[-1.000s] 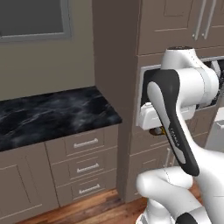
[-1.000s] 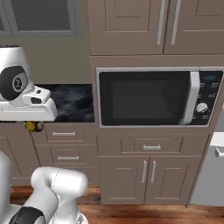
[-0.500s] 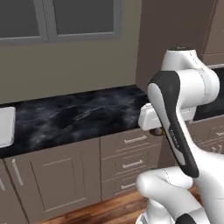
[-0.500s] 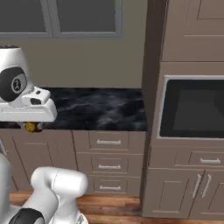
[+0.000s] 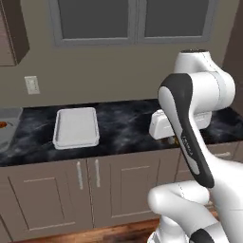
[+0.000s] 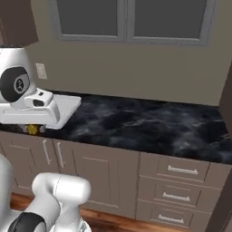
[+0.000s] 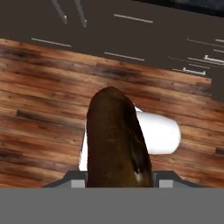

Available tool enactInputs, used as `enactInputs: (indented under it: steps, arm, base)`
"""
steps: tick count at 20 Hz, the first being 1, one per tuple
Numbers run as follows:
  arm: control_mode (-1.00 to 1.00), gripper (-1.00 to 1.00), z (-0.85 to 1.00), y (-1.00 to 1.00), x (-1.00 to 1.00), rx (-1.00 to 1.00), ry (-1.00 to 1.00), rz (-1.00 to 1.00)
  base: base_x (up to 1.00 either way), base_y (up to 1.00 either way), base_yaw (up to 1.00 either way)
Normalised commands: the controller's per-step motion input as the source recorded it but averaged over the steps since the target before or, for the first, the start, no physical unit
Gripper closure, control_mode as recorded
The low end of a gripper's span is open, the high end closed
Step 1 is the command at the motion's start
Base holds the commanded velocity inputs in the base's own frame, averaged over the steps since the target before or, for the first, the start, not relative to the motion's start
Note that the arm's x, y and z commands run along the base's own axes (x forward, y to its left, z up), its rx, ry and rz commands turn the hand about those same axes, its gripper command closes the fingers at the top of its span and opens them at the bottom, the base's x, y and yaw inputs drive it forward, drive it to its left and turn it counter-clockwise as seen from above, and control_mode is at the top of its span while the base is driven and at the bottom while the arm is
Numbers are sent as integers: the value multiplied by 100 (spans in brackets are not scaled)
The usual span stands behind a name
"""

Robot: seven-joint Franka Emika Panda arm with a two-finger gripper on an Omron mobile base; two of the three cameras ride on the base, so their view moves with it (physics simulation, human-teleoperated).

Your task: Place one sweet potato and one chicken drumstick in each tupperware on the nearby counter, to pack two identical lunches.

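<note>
My gripper (image 7: 118, 177) is shut on a dark brown, elongated food piece (image 7: 116, 140); whether it is the sweet potato or the chicken drumstick I cannot tell. The hand points down at the wooden floor in front of the cabinets. From the base cameras the gripper (image 5: 168, 139) (image 6: 32, 130) hangs level with the counter's front edge, a brownish-yellow bit showing under the hand. The whitish tupperware (image 5: 76, 127) (image 6: 69, 107) lies on the black marble counter (image 5: 123, 128) (image 6: 149, 124), left of the hand. A grey tupperware (image 5: 8, 128) sits at the far left edge, with an orange bit inside it.
Taupe cabinets with silver handles (image 5: 88, 173) (image 6: 181, 170) run under the counter. A window (image 5: 137, 21) and a wall outlet (image 5: 32, 84) are behind it. A dark tall cabinet (image 6: 226, 149) stands at the right.
The base has driven left: the microwave has slid out of view, the tall cabinet to the right edge, and the counter stretch with both tupperwares has come in. The gripper has kept its hold on the brown piece.
</note>
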Motion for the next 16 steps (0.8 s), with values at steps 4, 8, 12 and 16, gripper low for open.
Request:
enactInputs:
  steps: [4,8,12,16]
  arm:
    - [100,100,0,0,0,0,0,0]
    - [100,100,0,0,0,0,0,0]
    - [100,100,0,0,0,0,0,0]
    - [100,100,0,0,0,0,0,0]
  base:
    - [0,100,33]
    - [8,100,30]
    - [39,100,24]
    - [64,100,9]
